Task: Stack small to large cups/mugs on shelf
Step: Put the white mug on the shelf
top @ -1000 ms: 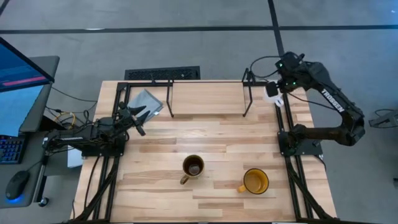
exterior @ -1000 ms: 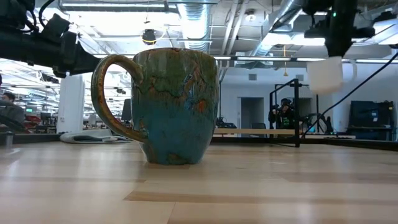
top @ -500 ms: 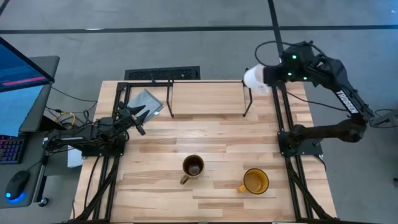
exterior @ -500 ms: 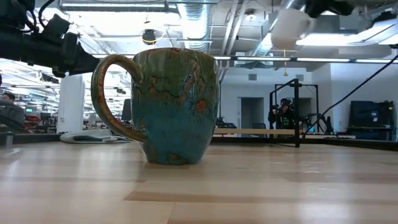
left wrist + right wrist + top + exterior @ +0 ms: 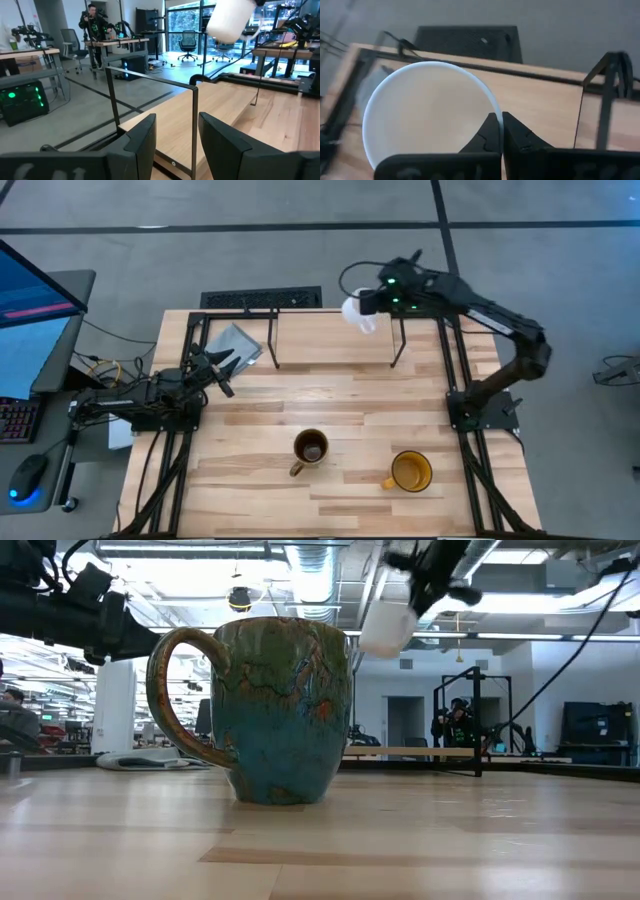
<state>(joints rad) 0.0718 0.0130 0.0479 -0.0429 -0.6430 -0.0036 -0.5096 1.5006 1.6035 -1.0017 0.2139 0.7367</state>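
I have the right gripper (image 5: 368, 308) up in the air above the shelf (image 5: 330, 314), its fingers (image 5: 492, 135) clenched on the rim of the white mug (image 5: 358, 313). The brown mug (image 5: 310, 448) and yellow mug (image 5: 410, 471) stand well in front of the shelf on the bench (image 5: 340, 390). My left gripper (image 5: 228, 364) waits beside the shelf's left end, fingers (image 5: 145, 142) released.

An open-plan robotics lab: exposed ceiling ducts (image 5: 310, 575), office chairs (image 5: 187, 44), workbenches (image 5: 117, 44) and a monitor (image 5: 35, 285).
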